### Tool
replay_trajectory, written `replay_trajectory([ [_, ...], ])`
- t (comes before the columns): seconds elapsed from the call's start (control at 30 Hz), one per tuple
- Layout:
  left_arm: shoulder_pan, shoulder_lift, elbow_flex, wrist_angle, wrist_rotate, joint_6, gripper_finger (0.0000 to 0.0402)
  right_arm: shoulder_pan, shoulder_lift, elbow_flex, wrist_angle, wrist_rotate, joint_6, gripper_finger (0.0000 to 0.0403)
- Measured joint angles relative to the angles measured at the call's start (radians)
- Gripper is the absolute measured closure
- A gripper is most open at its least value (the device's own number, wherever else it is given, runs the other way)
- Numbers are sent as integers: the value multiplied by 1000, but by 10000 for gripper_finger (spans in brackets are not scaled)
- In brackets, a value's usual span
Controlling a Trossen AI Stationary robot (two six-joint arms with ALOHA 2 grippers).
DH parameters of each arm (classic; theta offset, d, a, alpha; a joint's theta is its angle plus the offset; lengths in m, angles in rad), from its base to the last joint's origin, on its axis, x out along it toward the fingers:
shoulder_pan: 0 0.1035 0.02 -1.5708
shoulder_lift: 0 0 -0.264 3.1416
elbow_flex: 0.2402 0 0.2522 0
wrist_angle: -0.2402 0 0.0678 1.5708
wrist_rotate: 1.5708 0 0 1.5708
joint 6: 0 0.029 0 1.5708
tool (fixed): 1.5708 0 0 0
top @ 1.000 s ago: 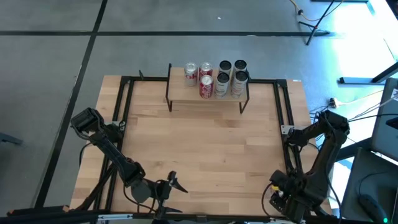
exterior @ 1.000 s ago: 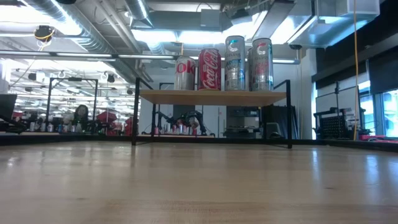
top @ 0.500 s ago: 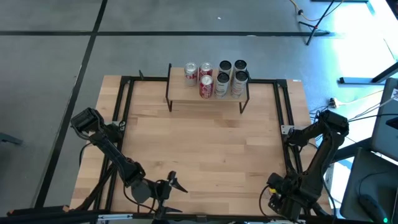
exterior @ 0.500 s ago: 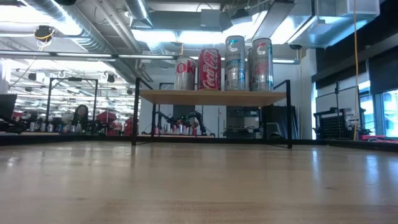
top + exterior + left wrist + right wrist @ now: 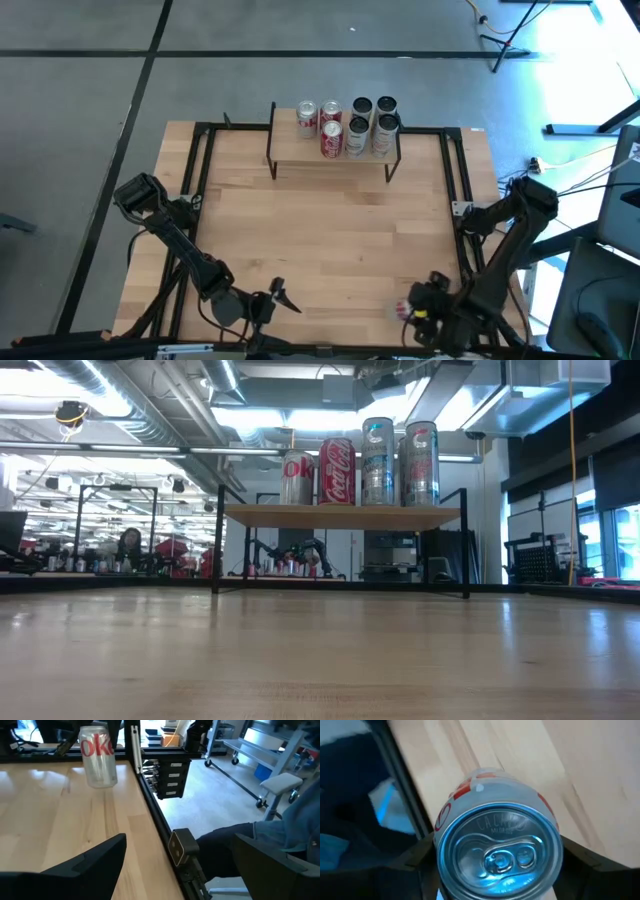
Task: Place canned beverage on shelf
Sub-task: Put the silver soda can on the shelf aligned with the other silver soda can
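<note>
**Right arm has a can, shelf is a long reach away**

Nearest to the robot, the right pincer (image 5: 495, 870) is clamped around a can (image 5: 497, 852), seen top-on in the right wrist view, pull tab and lid facing the camera. There's embossed writing on the lid but I can't read it; red and white on its side is all I get. From above it sits at the near right corner of the surface (image 5: 330, 230). The left pincer (image 5: 283, 297) waits at the near edge with fingers spread, holding nothing. Its wrist view shows a silver can (image 5: 98, 756) with red "oke" lettering held in the right pincer.

My take on doing this well: keep the grip firm, lift enough to clear the shelf (image 5: 335, 160) plank, carry it upright and slow down before the far edge.

On the shelf, seven cans (image 5: 345, 126) are bunched to the right, so the left part looks like the free spot. The low view reads a red "Coca-Cola" can (image 5: 336, 472) and "oke" on the silver one (image 5: 297, 478) beside it.
</note>
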Motion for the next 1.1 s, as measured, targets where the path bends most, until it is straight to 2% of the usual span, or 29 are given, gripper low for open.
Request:
replay_trajectory([
  [0.17, 1, 0, 0, -38, -30, -55, 59, -111, 2, 1, 165, 74, -280, 144],
  [0.37, 22, 0, 0, -143, -123, -140, 59, -266, 5, 2, 317, 48, -618, 144],
  [0.53, 62, 0, 0, -233, -155, -206, 59, -389, 32, 65, 311, 29, -838, 144],
  [0.7, 113, 0, -2, -296, -71, -205, 59, -492, 101, 162, 240, -36, -992, 144],
  [0.83, 148, 0, -17, -278, 33, -172, 59, -558, 165, 226, 118, -146, -1052, 144],
  [1.1, 241, 0, -79, -252, 135, -99, 59, -654, 237, 265, 14, -220, -1162, 144],
])
